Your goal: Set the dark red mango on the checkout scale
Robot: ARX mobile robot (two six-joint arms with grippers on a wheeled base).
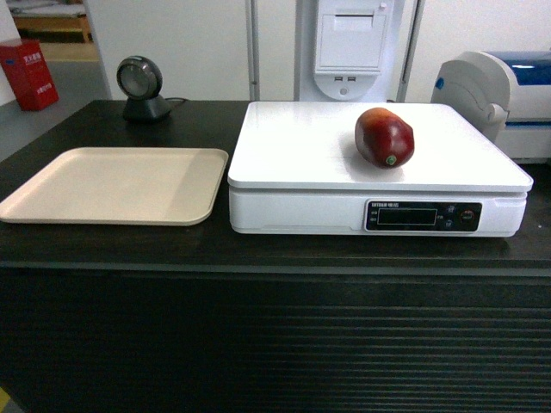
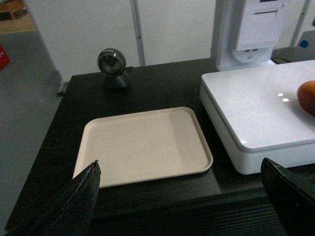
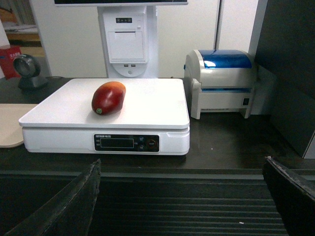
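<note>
- The dark red mango (image 1: 385,137) lies on its side on the white platter of the scale (image 1: 301,155), right of the middle, with the small green stem spot facing the robot; nothing touches it
- The left gripper (image 2: 182,196) is released: its two dark fingers stand wide apart at the bottom corners of the left wrist view, above the front edge of the counter, and hold nothing
- The right gripper (image 3: 182,196) is released in the same way, fingers far apart and low in front of the scale, well apart from the fruit
- I judge the placing as done; to finish well, both arms should stay low and clear of the platter, because any touch on it can disturb the weight or make the oval, glossy fruit roll
- The checkout (image 1: 258,344) has a flat dark top and a ribbed black front; the scale sits square on it, with the dark display panel (image 1: 422,216) to the front
- Just beside the scale on the left lies a flat beige tray (image 1: 112,185), and behind this tray stands a small round scanner (image 1: 142,86)
- Behind the scale there is a white terminal stand (image 1: 349,47), to the right a white and blue printer (image 3: 221,81); a red box (image 1: 27,73) stands on the floor far left
</note>
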